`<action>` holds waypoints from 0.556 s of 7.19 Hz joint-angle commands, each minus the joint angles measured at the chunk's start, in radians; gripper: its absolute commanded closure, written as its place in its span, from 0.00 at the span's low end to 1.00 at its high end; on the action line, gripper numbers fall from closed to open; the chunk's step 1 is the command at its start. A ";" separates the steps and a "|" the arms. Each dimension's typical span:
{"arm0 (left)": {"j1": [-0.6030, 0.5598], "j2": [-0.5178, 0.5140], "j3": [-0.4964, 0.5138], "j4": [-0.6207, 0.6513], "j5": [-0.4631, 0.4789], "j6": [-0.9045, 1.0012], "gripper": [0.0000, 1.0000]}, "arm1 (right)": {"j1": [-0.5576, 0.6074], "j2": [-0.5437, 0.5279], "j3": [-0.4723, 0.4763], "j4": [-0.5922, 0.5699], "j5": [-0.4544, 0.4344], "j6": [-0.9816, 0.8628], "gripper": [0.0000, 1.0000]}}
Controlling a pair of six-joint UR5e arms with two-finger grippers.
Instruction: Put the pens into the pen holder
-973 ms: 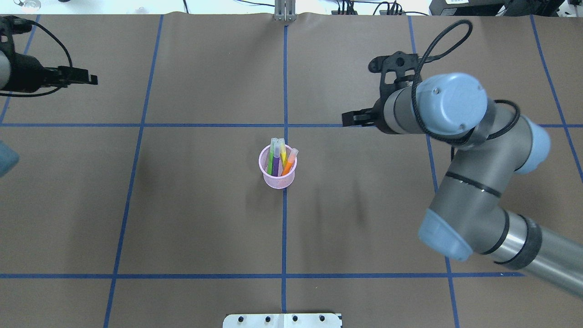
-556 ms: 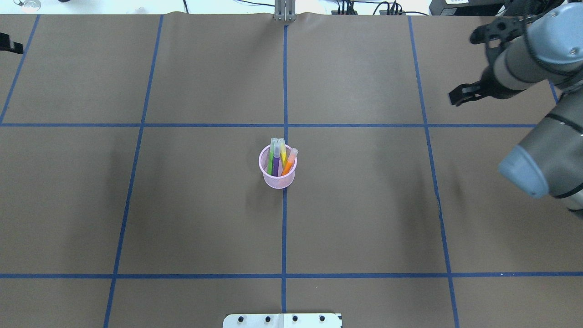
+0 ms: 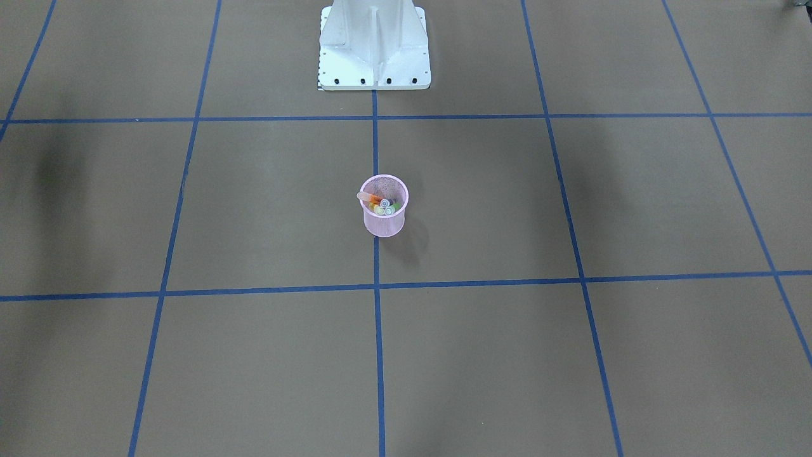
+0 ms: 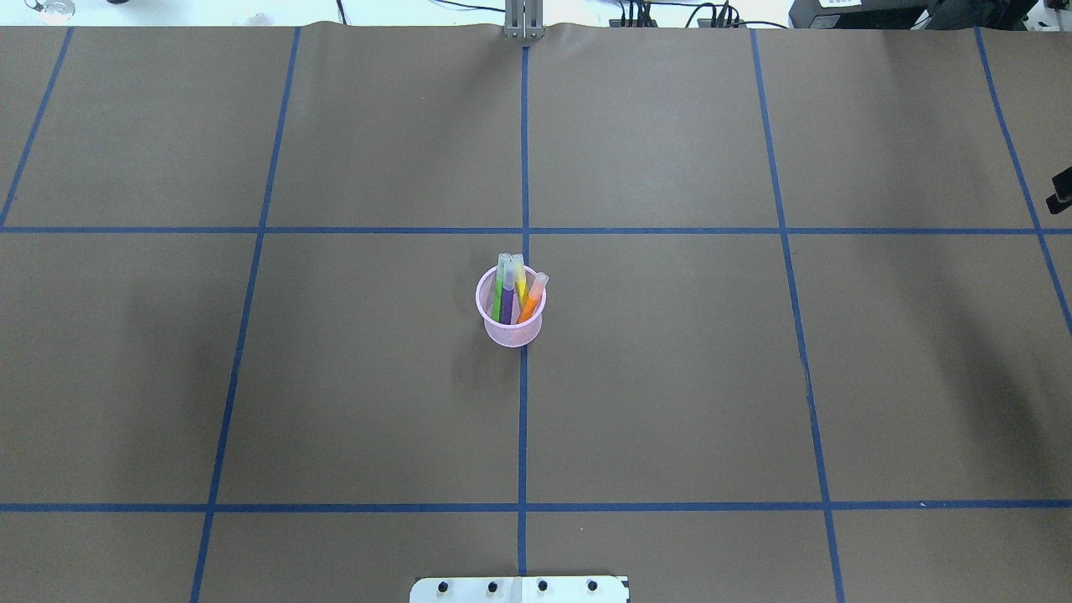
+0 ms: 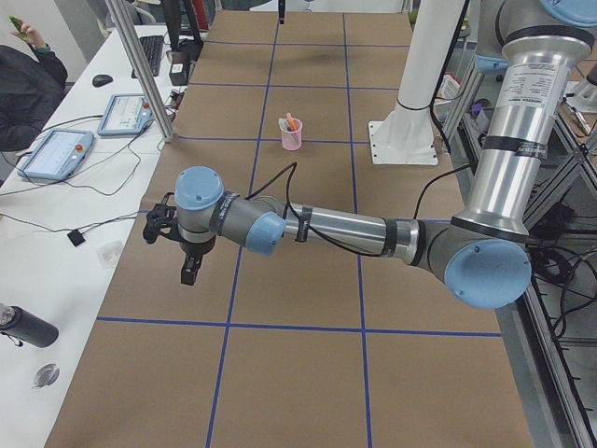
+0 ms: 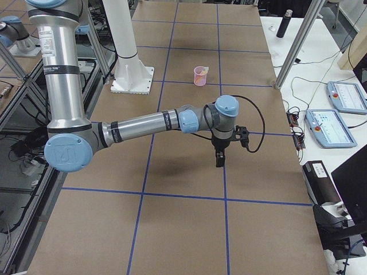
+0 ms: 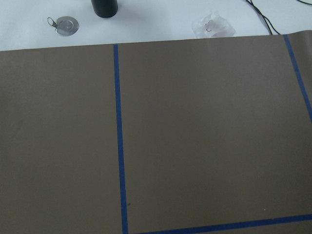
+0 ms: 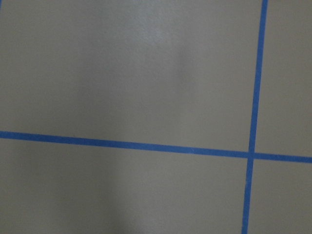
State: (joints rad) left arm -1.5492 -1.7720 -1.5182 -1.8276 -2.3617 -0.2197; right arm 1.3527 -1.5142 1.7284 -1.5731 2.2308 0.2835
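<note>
The pink mesh pen holder [image 4: 512,335] stands upright at the table's centre on the middle blue line. It also shows in the front view [image 3: 384,224]. The green pen [image 4: 499,291], purple pen [image 4: 507,307], yellowish pen [image 4: 520,283] and orange pen [image 4: 532,298] stand inside it, cap ends up. My left gripper [image 5: 187,274] hangs far out over the table's left end, finger state unclear. My right gripper [image 6: 218,161] hangs over the right end. Only a dark tip of it shows at the overhead view's right edge [image 4: 1061,193]. I cannot tell its state.
The white robot base plate [image 3: 374,63] sits at the table's near middle edge. Beyond the far edge, toward the left, lie a black bottle [image 7: 105,6], a round metal piece [image 7: 67,25] and a plastic bag [image 7: 213,25]. Control tablets [image 6: 332,127] lie on side tables.
Both arms have swung outward away from the centre, the left arm out of the overhead view and the right arm nearly out. The holder and pens have not moved.
</note>
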 commanded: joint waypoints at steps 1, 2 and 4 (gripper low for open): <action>0.033 0.006 -0.007 0.121 0.005 0.114 0.00 | 0.031 -0.075 -0.006 0.060 0.003 -0.024 0.00; 0.044 0.005 -0.010 0.233 0.097 0.238 0.00 | 0.064 -0.121 -0.006 0.079 0.010 -0.084 0.00; 0.035 0.099 -0.074 0.257 0.296 0.290 0.00 | 0.129 -0.181 -0.013 0.073 0.044 -0.182 0.00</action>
State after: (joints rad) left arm -1.5135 -1.7327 -1.5519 -1.5990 -2.1360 0.0284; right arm 1.4395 -1.6541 1.7197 -1.5004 2.2503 0.1620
